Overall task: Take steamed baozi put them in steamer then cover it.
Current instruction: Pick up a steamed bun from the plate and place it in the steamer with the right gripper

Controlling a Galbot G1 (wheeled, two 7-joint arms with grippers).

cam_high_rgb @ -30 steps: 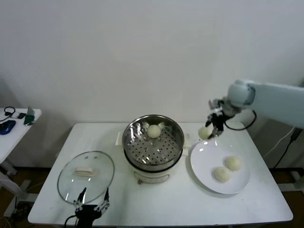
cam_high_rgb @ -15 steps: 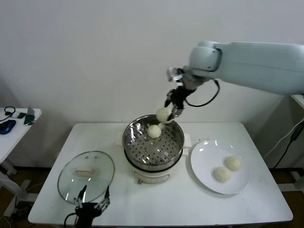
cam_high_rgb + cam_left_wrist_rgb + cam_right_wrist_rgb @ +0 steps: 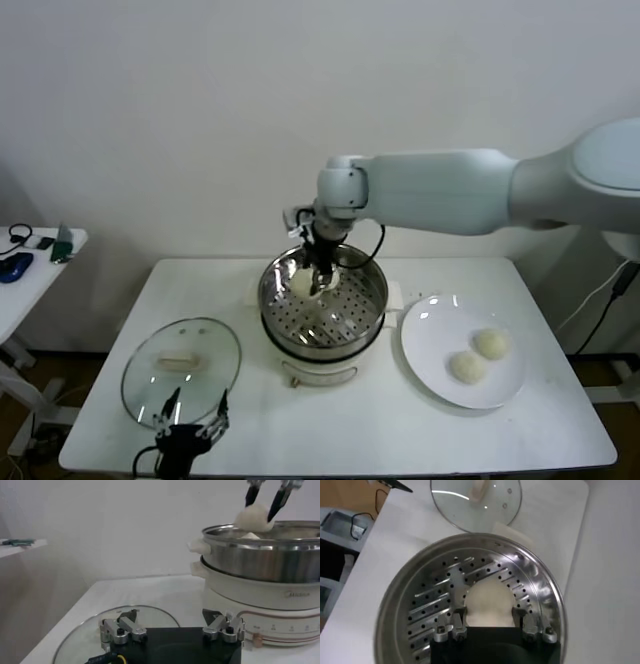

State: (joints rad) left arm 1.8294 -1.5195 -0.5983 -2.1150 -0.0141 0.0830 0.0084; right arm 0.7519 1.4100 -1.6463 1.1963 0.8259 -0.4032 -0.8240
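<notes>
Right gripper (image 3: pixel 312 283) clamped on a bun (image 3: pixel 489 605), up at the steamer's rim. Risk: dough sticking to the fingers on release, or dropping onto the bun already there. Left gripper (image 3: pixel 190 430) open, parked by the lid (image 3: pixel 181 371).

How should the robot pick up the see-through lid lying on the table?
Probably by the cream bar handle at the middle of the glass lid, coming straight down from above. The lid lies flat with the handle up, and its rim hugs the table. The left hand, open, is nearest.
</notes>
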